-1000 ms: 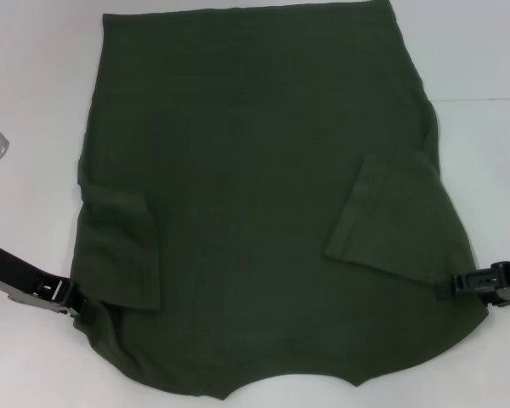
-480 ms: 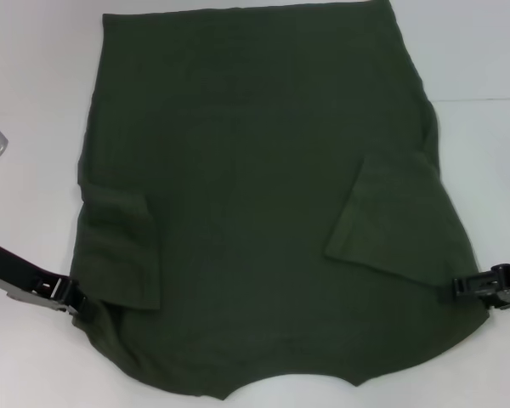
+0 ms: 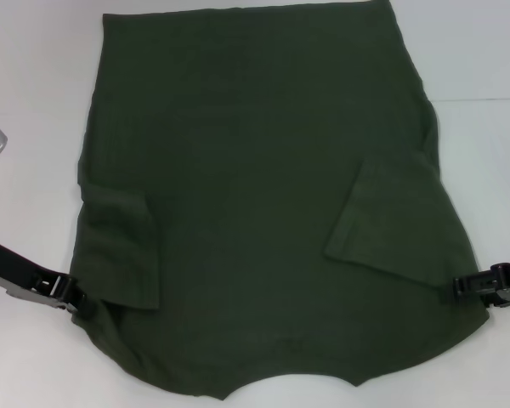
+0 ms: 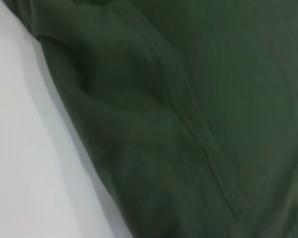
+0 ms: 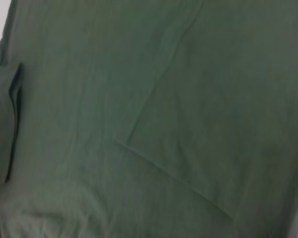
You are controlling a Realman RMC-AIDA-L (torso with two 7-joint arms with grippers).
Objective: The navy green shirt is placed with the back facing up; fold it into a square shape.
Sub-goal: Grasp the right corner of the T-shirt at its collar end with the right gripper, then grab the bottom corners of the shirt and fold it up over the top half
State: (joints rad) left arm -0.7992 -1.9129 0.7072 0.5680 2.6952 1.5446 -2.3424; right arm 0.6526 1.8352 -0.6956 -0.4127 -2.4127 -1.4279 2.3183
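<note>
Two tools flank the navy green shirt (image 3: 263, 204), flat on the white worktop (image 3: 34, 76): left tool (image 3: 70, 295), right tool (image 3: 461, 286) (grip state unclear). Lift both edges evenly, fold straight.

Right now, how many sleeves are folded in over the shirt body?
2. The left sleeve lies folded inward near the left hand; the right sleeve lies folded inward near the right hand. Both rest on the navy green shirt.
</note>
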